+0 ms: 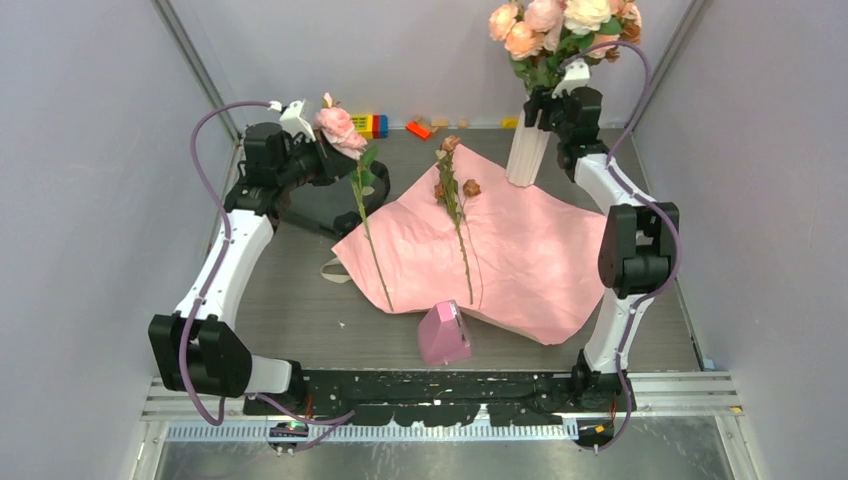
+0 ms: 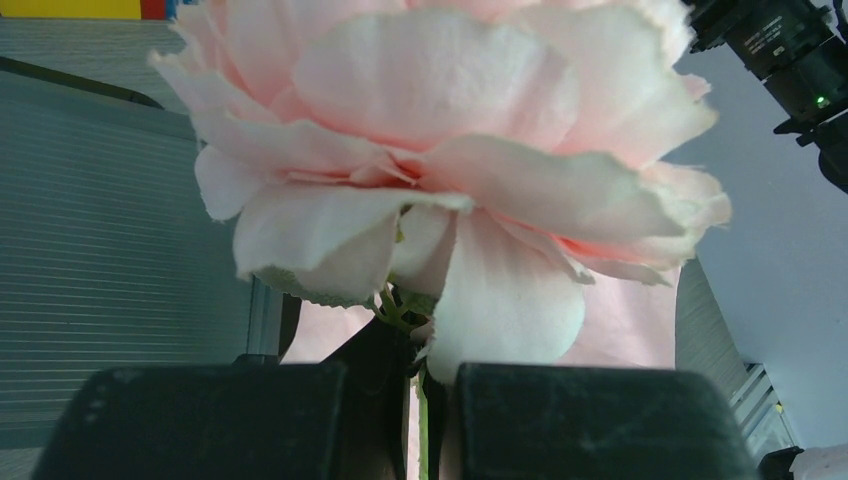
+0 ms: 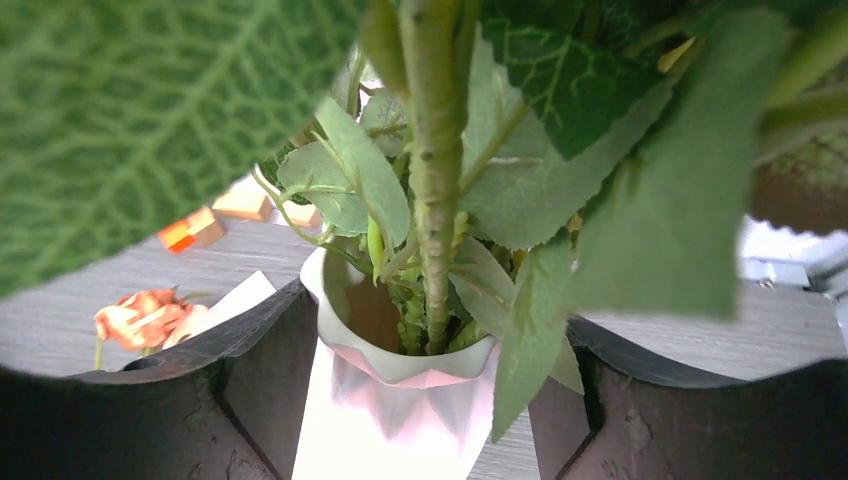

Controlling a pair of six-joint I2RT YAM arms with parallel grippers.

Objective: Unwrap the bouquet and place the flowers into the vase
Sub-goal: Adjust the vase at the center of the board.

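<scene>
Stem of a long pink artificial rose (image 1: 340, 127) sits pinched just under the bloom between the closed fingers of the left gripper (image 1: 318, 152). The flower is held raised at the back left, and its thin green stem slants down to the near edge of the spread pale pink wrapping paper (image 1: 520, 260). A few small brownish roses (image 1: 455, 185) lie on that paper. The right gripper (image 1: 555, 106) stands with jaws apart on either side of the neck of the tall ribbed white vase (image 1: 527, 155), which holds a peach rose cluster (image 1: 560, 25).
</scene>
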